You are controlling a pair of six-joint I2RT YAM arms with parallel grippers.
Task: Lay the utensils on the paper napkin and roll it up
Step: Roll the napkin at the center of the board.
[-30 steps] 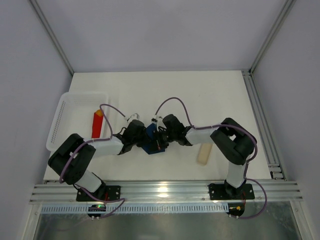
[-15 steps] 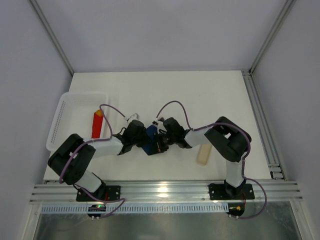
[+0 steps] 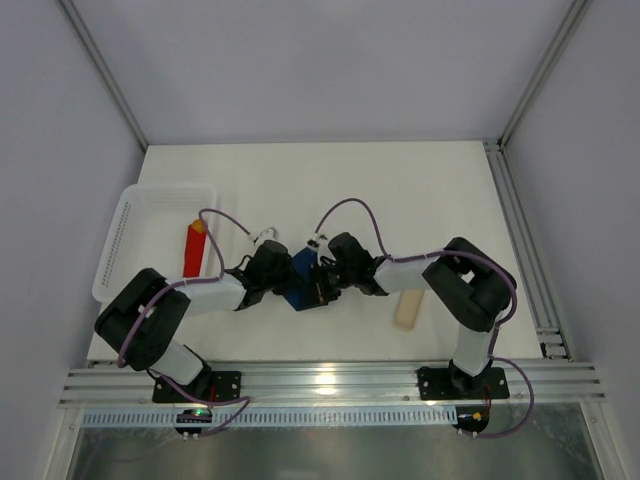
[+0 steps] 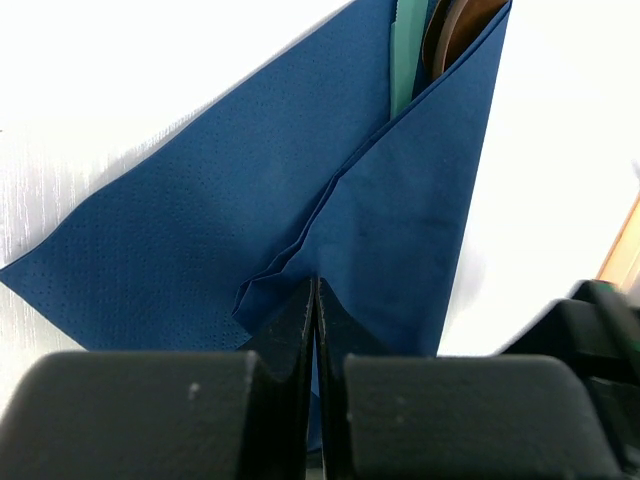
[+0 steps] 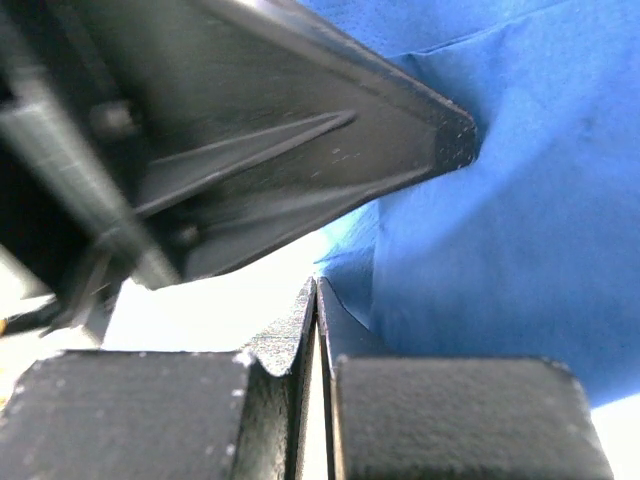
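I have both arms folded in over the napkin [image 4: 220, 230], which lies on the table [image 3: 400, 190] a little left of centre, nearer the near edge than the far one. It is already lapped over itself into a long wedge. The utensils [image 4: 462, 25] sit inside it, with only their copper-brown ends showing at the open far end beside a pale green strip [image 4: 405, 60] I cannot identify.

The left gripper [image 4: 316, 285] is closed, and the paper's creases gather right at its tips, so I judge it is pinching the folded flap to keep the wrap from springing open. The right gripper [image 5: 316, 290] has its jaws together too, tips at the napkin's edge from the opposite side. Whether any paper is caught between them I cannot tell.

What crowds me most is my own rig. The left gripper fills the upper half of the right wrist view, so the two heads are nearly touching and there is little room to turn the roll. The rest is out of the way: the basket [image 3: 160, 190] at the left edge, the red block [image 3: 194, 250] in it, and the beige bar [image 3: 407, 308] near the right arm — all well apart from the napkin.
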